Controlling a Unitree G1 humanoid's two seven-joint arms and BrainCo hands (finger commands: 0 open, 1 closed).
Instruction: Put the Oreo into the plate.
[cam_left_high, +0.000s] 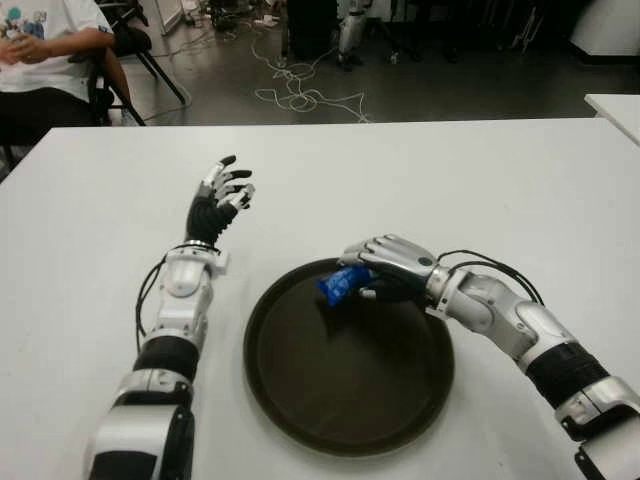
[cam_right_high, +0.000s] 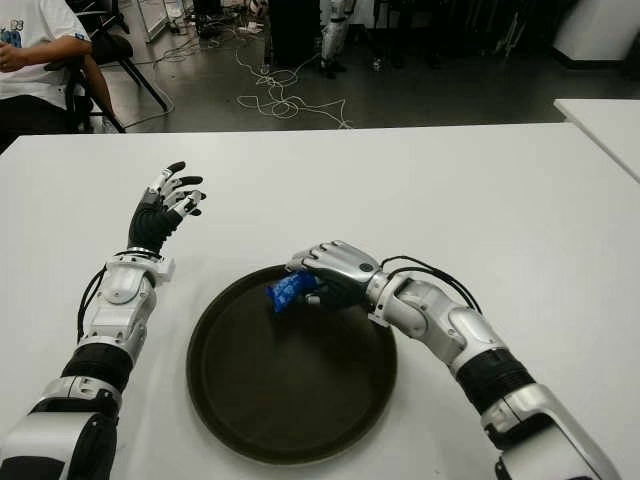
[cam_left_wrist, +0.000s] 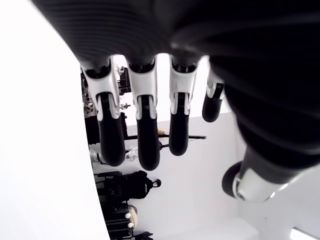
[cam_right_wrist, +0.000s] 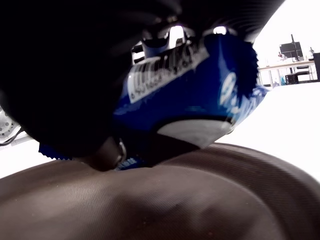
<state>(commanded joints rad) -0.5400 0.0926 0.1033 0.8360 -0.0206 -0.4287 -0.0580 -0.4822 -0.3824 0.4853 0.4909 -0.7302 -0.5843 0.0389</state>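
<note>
**Oreo held over the plate's far rim**

The Oreo (cam_left_high: 343, 284), a blue packet, is clamped in the right hand (cam_left_high: 392, 266). The fingers (cam_left_high: 372, 252) curl over the top of the packet, and the thumb closes on it from beneath. The packet projects from the hand toward the robot's left. The right wrist view shows the blue wrapper (cam_right_wrist: 190, 85) with white print, pressed against the palm, with the plate's dark surface directly under it. Whether the packet touches the plate cannot be told.

The plate (cam_left_high: 300, 400) is round, dark and shallow, and sits on the white table (cam_left_high: 480, 180). The right hand is over the far part of the plate, and its forearm crosses the plate's right rim.

The left hand (cam_left_high: 220, 200) is left of the plate and beyond its far edge. It is raised from the table, with its fingers (cam_left_wrist: 145, 135) spread and extended, and it holds nothing.

A seated person (cam_left_high: 45, 45) is beyond the table's far left corner. Cables (cam_left_high: 300, 90) lie on the floor past the far edge.
</note>
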